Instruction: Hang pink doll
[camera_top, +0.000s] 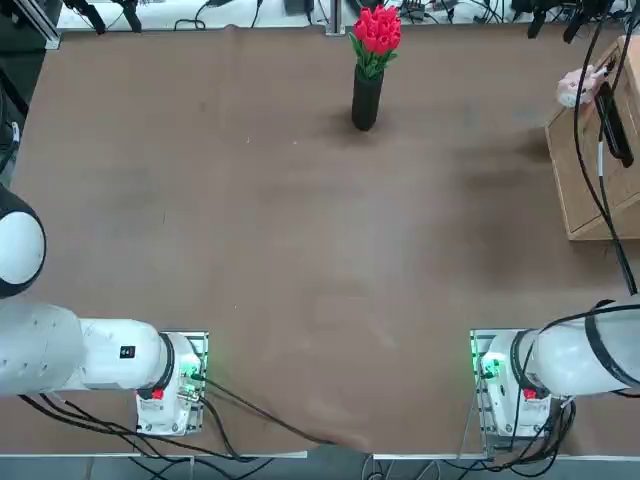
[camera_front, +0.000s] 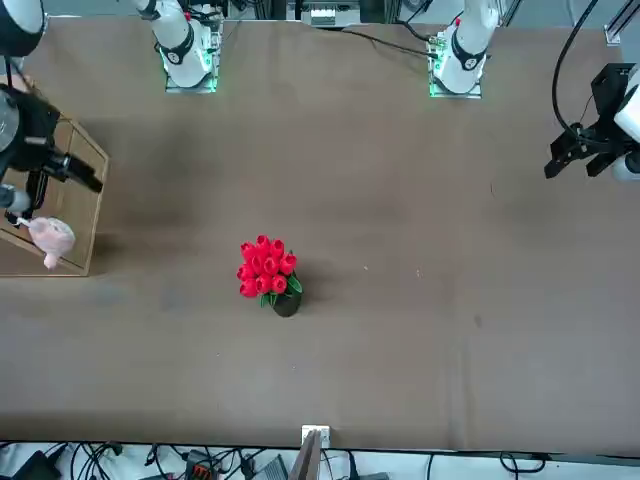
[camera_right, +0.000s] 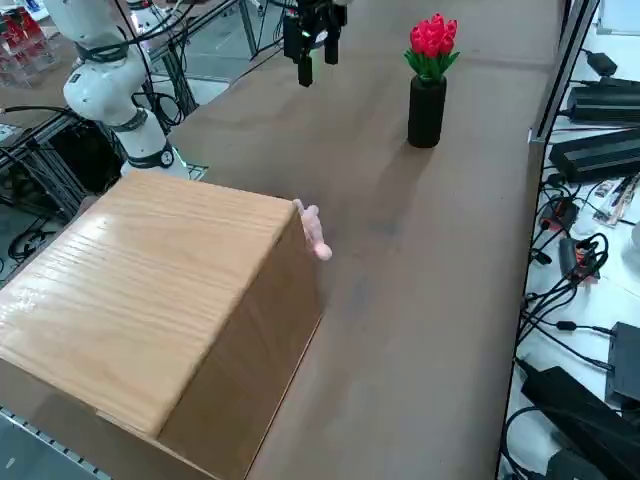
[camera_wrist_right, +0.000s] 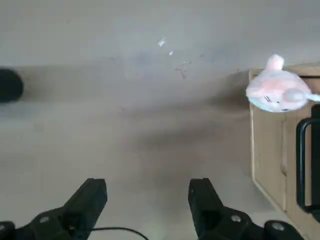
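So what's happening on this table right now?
The pink doll already hangs at the front edge of a wooden box. The robot's right tool is open and empty, above the bare table away from the doll. A vase of red tulips stands untouched at the far side.
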